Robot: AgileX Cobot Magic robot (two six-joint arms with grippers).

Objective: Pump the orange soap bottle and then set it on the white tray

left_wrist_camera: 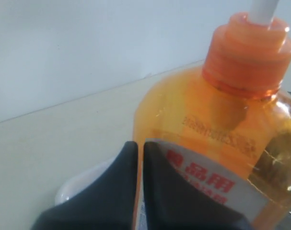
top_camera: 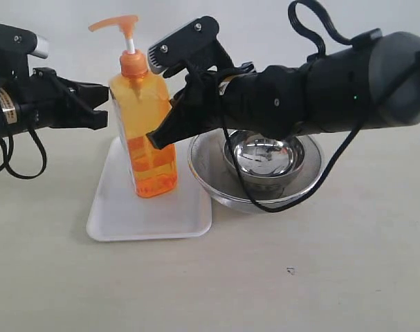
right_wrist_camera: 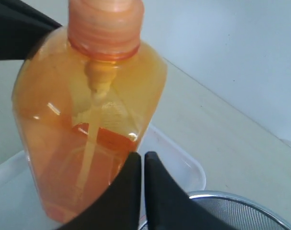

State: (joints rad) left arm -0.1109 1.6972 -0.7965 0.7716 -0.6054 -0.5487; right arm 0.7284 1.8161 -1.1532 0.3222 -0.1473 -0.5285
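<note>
Item 1: tall translucent orange rectangular plastic soap bottle (top_camera: 144, 131) with a white-and-red label. It stands upright on the tray, towards its right half. The orange pump head (top_camera: 116, 24) is raised on its white stem.

Item 2: flat white rectangular tray (top_camera: 120, 214) with rounded corners and a low rim. It lies on the pale table (top_camera: 334, 277), and its right edge is just beside the bowls.

Item 3: left gripper (top_camera: 102, 107). Its black fingers are pressed together with nothing between them. The tips sit close to the bottle's upper left side; you cannot tell whether they touch it.

Item 4: right gripper (top_camera: 154, 140). Its fingers are also pressed together and empty, with the tip at the bottle's right face at about label height.

Item 5: two round steel bowls, the small one (top_camera: 265, 155) nested in the wide one (top_camera: 210, 190). They sit under the right arm and are no part of your job.

Status: you have the bottle on the tray with neither pincer gripping it, but the placing is not done yet. Whether it was pumped, the pictures do not tell you. Judged from this, what is left is to finish the placing and draw both arms clear without tipping the bottle.
</note>
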